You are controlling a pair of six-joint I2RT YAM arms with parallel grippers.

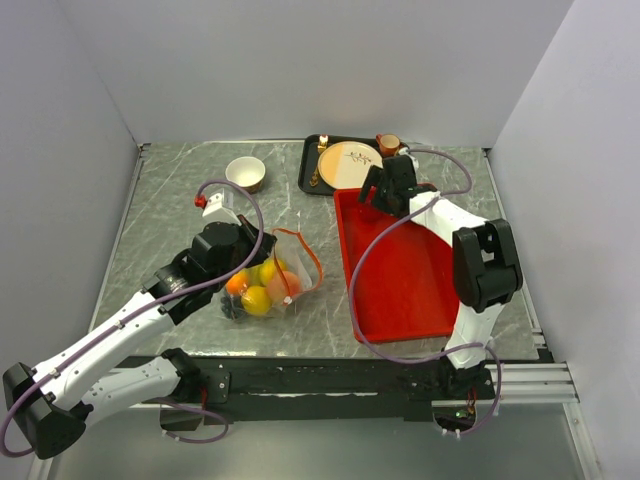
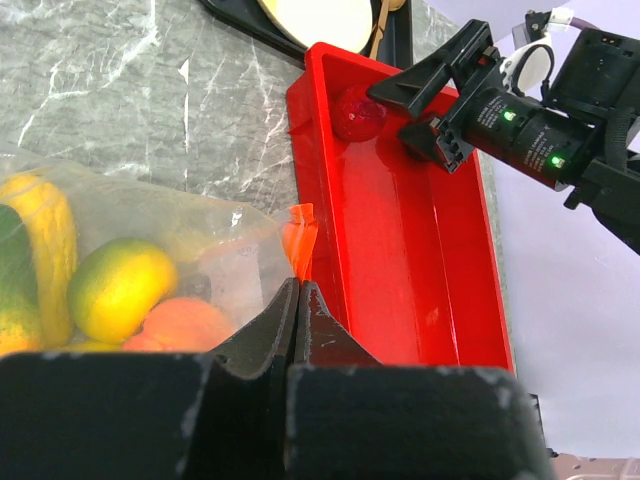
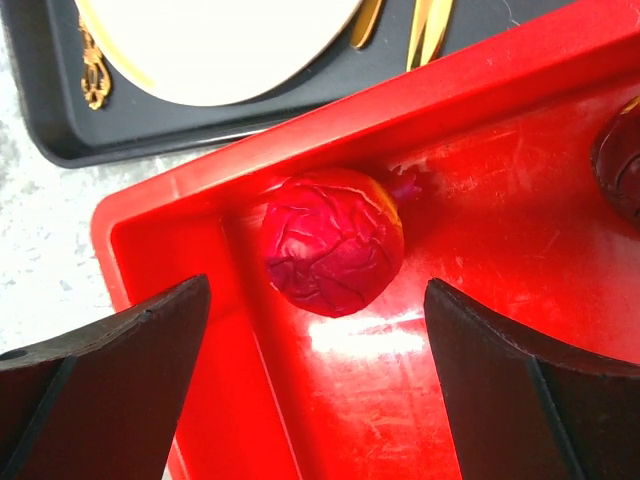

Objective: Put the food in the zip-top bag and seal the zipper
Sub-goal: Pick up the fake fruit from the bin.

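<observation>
1. The right hand (image 3: 318, 300) hovers with its fingers spread wide and nothing between them.
2. The red apple (image 3: 333, 240) lies directly below the gap and slightly ahead of the fingertips, centred between the two fingers. It is round, so no long axis governs the wrist angle.
3. The apple sits in a corner of the red tray (image 3: 400, 110). One wall runs just ahead of it. The other wall runs just outside the finger on the left of the wrist view.
4. Judgement: a straight descent is enough, but the finger on that side has little room beside the wall.
5. A dark plum (image 3: 622, 160) lies near the opposite finger, apart from the apple.
6. The left hand (image 2: 298, 290) has its fingers pressed together, apparently pinching the film of the zip-top bag (image 2: 150, 215) just below the end of the zipper (image 2: 300, 240).
7. The bag lies on the bench (image 1: 180, 190), well apart from the right hand and across the tray wall. It already contains most of the food.
8. Judgement: the right arm is far nearer the apple, and the left arm is occupied with the bag.
</observation>
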